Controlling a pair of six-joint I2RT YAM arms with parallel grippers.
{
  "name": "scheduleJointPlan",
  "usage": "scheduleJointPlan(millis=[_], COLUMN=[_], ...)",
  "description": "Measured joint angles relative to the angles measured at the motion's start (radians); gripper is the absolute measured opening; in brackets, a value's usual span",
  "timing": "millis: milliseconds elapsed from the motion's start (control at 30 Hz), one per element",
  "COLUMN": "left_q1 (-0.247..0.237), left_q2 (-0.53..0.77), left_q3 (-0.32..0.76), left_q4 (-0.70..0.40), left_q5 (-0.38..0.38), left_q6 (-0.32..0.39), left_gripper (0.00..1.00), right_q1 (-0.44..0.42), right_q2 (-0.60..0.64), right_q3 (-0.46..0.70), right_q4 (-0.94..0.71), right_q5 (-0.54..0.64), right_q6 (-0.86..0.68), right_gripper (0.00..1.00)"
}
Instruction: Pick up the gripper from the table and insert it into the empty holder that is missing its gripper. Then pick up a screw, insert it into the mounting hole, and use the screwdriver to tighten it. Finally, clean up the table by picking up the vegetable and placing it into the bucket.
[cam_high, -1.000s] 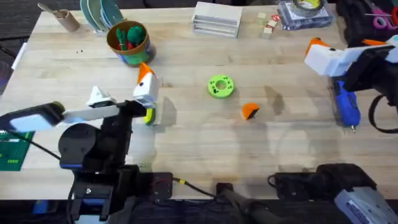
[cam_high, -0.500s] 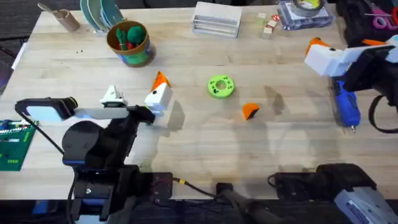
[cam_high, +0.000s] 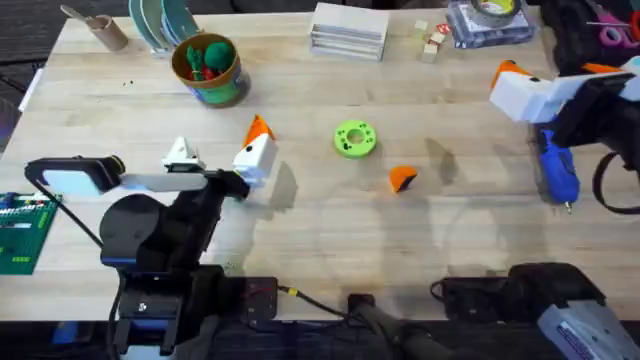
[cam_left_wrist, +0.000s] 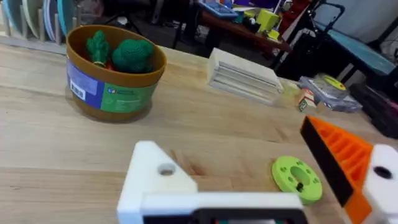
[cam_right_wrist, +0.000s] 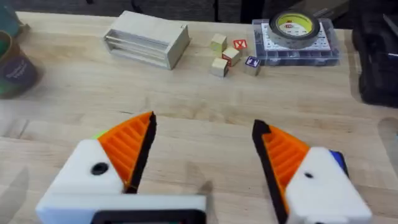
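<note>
barcode label on the bucket (cam_left_wrist: 115, 74), its print too small to read, no other legible text

Near your left gripper (cam_high: 216, 150), one white mount lacks orange; lime-green disc (cam_high: 354, 139), loose orange gripper (cam_high: 401, 179), blue screwdriver (cam_high: 556, 172) near your right gripper.

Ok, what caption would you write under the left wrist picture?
Left gripper, one finger missing its orange tip, faces the green disc and the bucket with vegetables inside.
</note>
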Motion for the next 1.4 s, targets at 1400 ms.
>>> scheduleJointPlan(millis=[1400], left_q1=[0.0], left_q2=[0.0], left_q3=[0.001], left_q4=[-0.026], left_q5=[0.766], left_q6=[0.242], left_gripper=[0.994], right_q1=[0.0], right_q2=[0.0], right_q3=[0.0], right_q4=[0.0], right_q5=[0.0], right_q6=[0.0], right_gripper=[0.992])
